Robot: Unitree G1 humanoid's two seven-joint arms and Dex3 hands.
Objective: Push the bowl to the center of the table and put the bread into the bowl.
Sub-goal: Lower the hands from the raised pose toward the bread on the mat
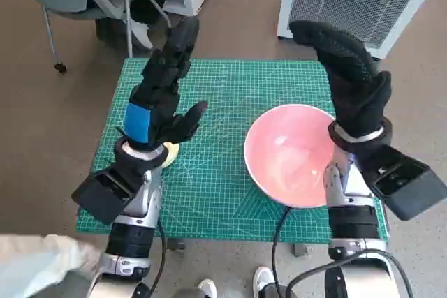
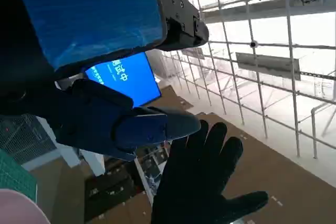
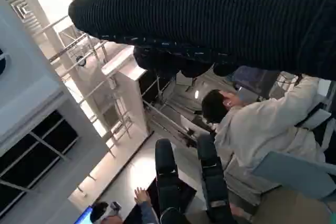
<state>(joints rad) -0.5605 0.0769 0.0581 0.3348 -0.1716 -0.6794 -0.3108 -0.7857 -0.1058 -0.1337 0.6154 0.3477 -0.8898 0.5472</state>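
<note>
Hovering hands (image 1: 162, 95) flanking pink bowl (image 1: 290, 155)

Both pale forearms rise upright from below; the left hand (image 1: 162, 92), blue tape on its back, points up with fingers apart, empty; the gloved right hand (image 1: 349, 78) likewise, fingers extended.

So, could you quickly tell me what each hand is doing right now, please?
Left hand: open, raised above the table, holding nothing.
Right hand: open, raised beside the pink bowl, holding nothing.
</note>
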